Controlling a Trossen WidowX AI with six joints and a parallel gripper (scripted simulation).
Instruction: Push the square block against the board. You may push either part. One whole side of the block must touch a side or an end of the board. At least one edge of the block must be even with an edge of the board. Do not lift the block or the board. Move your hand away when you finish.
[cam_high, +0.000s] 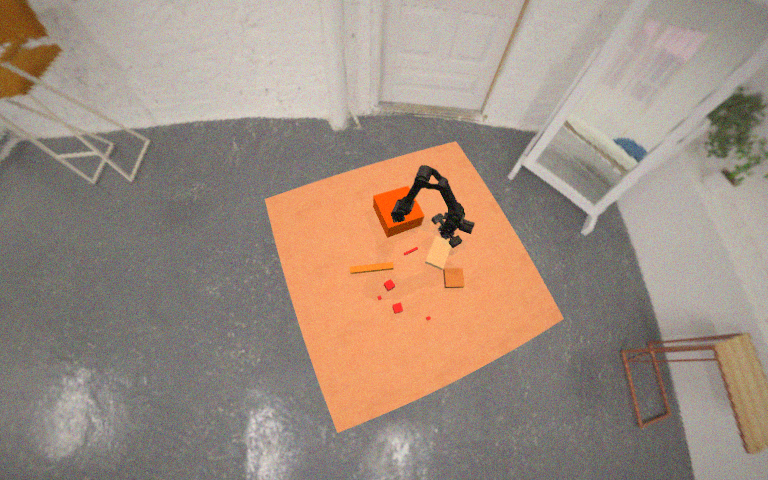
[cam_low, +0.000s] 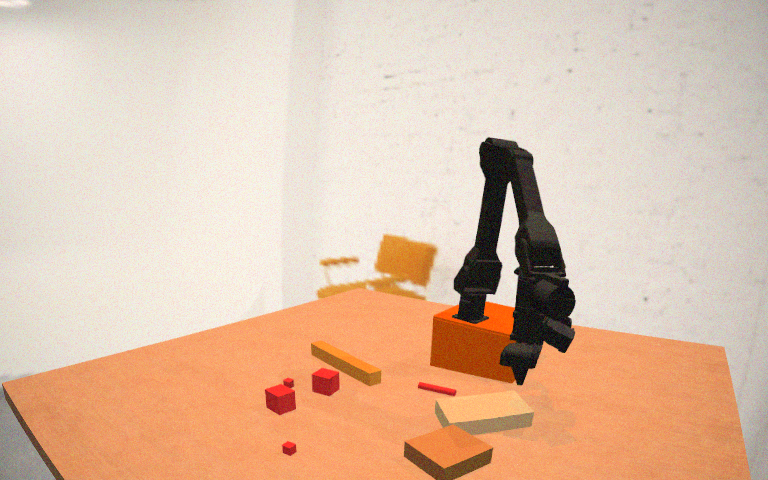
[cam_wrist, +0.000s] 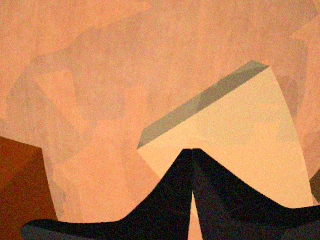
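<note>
the pincer (cam_low: 521, 378) is hanging just above the worktop (cam_low: 169, 384) with its two fingers pressed together and nothing between them, tip pointing down at the far end of the board (cam_low: 484, 411). the wrist view is showing the closed tip over that end of the board, though whether it is touching the board cannot be told.

the square block (cam_low: 448, 451) is lying flat on the worktop just in front of the board. in the top view the board (cam_high: 438, 251) is sitting tilted and the block (cam_high: 453, 277) is sitting near its lower end, one corner close to it; whether they are touching cannot be told. no whole side is meeting, and no edges are reading as even. the task is judged unfinished.

risks from here:
- a push at one end of the board is likely turning it rather than sliding it, widening the angle to the block.
- a narrow closed tip is prone to slipping off an edge and skating past.
- pressing down on the top face could be tipping or dragging the board.
- a hard push could be carrying both parts toward the worktop edge.
- the small red stick (cam_low: 436, 388) lies near the board and could be swept along.

no brands, labels or writing are showing anywhere.
</note>
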